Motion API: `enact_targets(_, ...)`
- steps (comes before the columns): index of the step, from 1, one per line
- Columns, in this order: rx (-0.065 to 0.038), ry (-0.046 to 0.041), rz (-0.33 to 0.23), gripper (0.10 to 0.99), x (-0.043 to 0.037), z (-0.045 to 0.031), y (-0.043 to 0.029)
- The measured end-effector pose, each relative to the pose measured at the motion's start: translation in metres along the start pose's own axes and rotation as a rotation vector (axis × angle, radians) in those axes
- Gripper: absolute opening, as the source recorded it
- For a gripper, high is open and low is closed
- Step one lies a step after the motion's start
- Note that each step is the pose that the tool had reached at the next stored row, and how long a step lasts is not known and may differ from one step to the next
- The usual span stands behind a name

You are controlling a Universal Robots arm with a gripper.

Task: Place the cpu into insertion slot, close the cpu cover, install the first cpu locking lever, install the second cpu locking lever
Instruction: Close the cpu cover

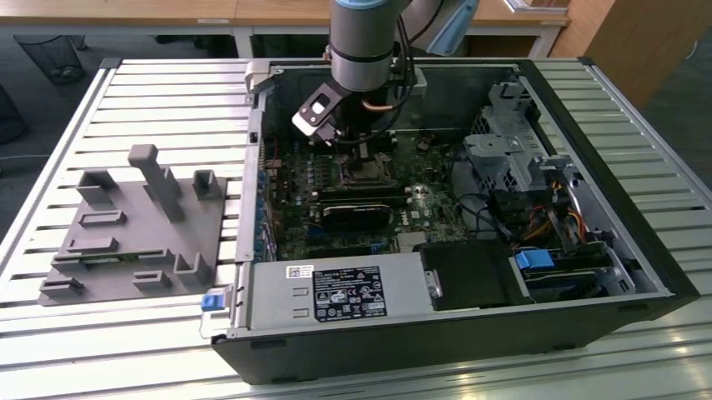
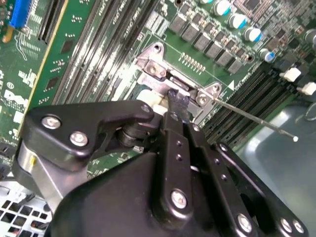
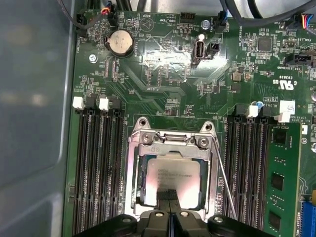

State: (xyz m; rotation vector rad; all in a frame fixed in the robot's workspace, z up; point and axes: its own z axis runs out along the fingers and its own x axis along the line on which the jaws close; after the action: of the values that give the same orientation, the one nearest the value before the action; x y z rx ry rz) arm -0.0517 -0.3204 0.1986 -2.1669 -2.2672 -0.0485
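In the first wrist view the cpu [image 3: 173,170], with its pale metal top, lies in the insertion slot [image 3: 145,199] on the green board. The cpu cover [image 3: 136,163], a silvery frame, lies down around it. My gripper [image 3: 168,193] is shut, with its black fingertips together over the near edge of the cpu. In the second wrist view the gripper [image 2: 177,98] tip touches the cover's hinge end. A thin metal locking lever [image 3: 223,185] [image 2: 256,120] sticks out free beside the socket. In the exterior view the gripper [image 1: 353,152] hangs just above the socket [image 1: 363,173] inside the open case.
Long black memory slots [image 3: 96,168] flank the socket, and a green memory module [image 3: 281,177] stands on one side. The grey case wall [image 3: 34,123] is close. A power supply [image 1: 333,292] and a drive cage [image 1: 512,150] surround the board. A grey fixture [image 1: 139,229] sits on the table.
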Motion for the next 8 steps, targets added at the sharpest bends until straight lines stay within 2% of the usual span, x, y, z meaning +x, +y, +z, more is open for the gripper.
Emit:
enact_targets(3,-0.001,0.0013,0.0,0.122,0.0002,-0.0007,0.0008)
enact_targets(8,-0.001,0.0006,0.0,0.122,0.0003,-0.0109,0.0011)
